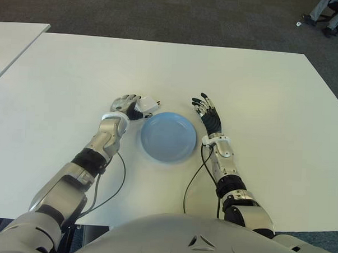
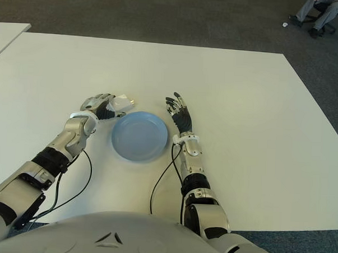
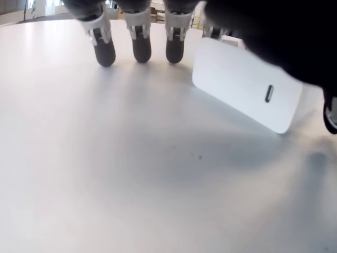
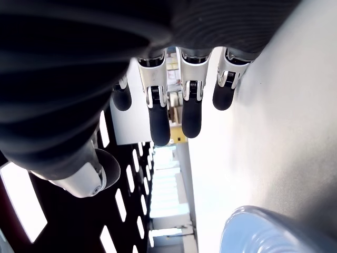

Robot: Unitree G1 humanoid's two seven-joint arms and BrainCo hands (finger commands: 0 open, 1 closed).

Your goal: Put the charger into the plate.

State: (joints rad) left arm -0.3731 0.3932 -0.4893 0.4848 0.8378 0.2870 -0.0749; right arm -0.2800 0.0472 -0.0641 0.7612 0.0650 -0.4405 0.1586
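1. Currently our left hand [image 1: 126, 106] sits just off the plate's far left edge, with its fingers curled around the charger [image 1: 147, 105], a small white block that shows at the plate side of the hand.
2. From the left wrist, three dark fingertips [image 3: 140, 48] press down toward the desk [image 1: 260, 85] while the charger's flat white face with a small slot sits tilted beside them; we judge the hold to be partial, more a pinch than a full wrap.
3. To do this step well, we would firm the grip before lifting, since the smooth block could slip or pivot between the fingers.
4. Next to the charger, the blue plate [image 1: 168, 136] lies empty and flat on the desk, so the carry should be short: lift a little, shift toward the plate's middle, lower.
5. We would clear the raised rim before lowering, then let go only once the charger rests low over the plate's centre.
6. On the plate's other side, our right hand [image 1: 210, 117] shows with fingers spread and holding nothing; it looks out of the path.
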